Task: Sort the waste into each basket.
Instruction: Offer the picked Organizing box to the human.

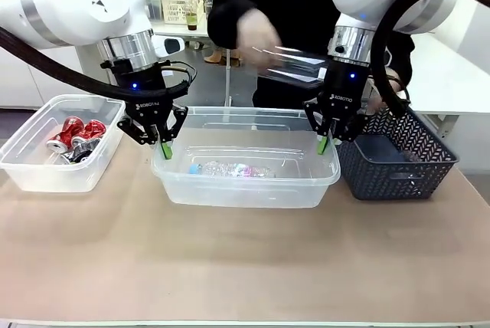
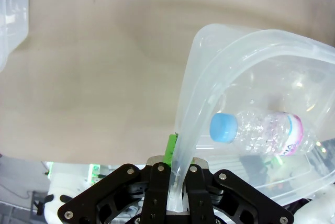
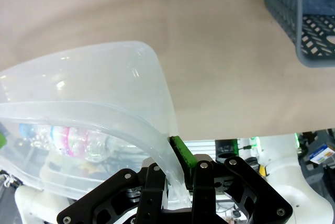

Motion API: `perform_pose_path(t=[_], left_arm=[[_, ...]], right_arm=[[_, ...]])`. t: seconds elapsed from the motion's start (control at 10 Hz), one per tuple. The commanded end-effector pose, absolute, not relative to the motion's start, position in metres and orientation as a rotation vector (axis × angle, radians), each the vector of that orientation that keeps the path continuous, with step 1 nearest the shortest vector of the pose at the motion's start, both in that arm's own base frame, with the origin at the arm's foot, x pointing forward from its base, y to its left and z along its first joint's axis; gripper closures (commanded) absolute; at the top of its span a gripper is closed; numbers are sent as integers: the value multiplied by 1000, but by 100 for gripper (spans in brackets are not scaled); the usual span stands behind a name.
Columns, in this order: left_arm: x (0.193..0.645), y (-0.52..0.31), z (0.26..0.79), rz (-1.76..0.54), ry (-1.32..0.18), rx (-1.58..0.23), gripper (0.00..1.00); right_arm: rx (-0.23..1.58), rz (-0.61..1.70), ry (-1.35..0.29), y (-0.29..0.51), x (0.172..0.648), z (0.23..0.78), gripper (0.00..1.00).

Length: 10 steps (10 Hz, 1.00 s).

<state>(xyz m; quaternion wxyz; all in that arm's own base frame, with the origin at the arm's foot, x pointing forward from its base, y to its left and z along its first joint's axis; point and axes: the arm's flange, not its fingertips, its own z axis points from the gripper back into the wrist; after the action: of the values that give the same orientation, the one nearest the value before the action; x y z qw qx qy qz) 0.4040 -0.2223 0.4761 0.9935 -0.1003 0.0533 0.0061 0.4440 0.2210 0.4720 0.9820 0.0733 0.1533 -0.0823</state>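
left end effector [image 1: 165, 147], right end effector [image 1: 325, 144] gripping middle tub [image 1: 245, 191] rim, bottle [image 1: 230, 168] inside

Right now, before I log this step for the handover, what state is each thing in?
left gripper: shut on the middle tub's rim.
right gripper: shut on the same rim, other end.
middle tub: open-topped, holding a bottle.
bottle: lying on its side; has its blue cap on.
left tub: open-topped, holding cans.
cans: lying in a heap.
dark basket: upright on the table.
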Motion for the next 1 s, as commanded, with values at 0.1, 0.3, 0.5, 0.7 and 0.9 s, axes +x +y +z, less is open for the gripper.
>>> perform_pose_path(t=[0.1,0.3,0.5,0.7,0.9], left_arm=[[403,-220,480,49,103,-198,100],[403,-220,480,49,103,-198,100],[403,-220,480,49,103,-198,100],[403,-220,480,49,103,-198,100],[403,-220,480,49,103,-198,100]], right_arm=[[148,-160,307,218,445,476,100],[148,-160,307,218,445,476,100],[148,-160,307,218,445,476,100],[148,-160,307,218,445,476,100],[148,-160,307,218,445,476,100]])
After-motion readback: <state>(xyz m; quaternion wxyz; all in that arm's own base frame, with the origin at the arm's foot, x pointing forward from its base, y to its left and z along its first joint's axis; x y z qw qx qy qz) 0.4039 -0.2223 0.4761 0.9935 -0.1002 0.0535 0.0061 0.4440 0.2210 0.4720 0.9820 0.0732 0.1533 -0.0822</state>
